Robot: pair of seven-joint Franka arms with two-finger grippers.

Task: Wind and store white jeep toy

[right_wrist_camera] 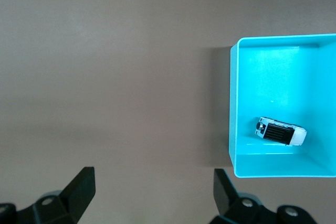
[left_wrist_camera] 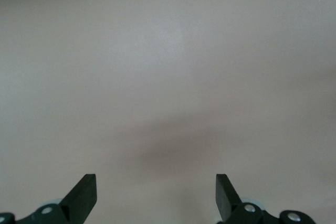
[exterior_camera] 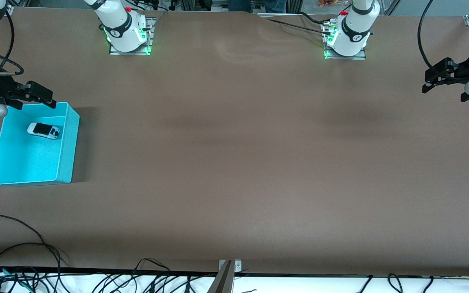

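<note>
the white jeep toy (exterior_camera: 43, 130) lies in the cyan bin (exterior_camera: 66, 142), so storing looks done; right gripper (exterior_camera: 35, 97) over the bin's rim and left gripper (exterior_camera: 442, 79) over bare bench (exterior_camera: 234, 162) both hang wide and empty, needing only to retreat.

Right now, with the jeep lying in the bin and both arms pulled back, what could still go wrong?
The white jeep toy rests on its wheels in the cyan bin; if wound, it might roll against a wall.

The right gripper, open, hangs over the bin's rim nearest the bases; a low move could nudge the bin.

The left gripper, open, waits over bare table at its own end, so little risk there.
</note>
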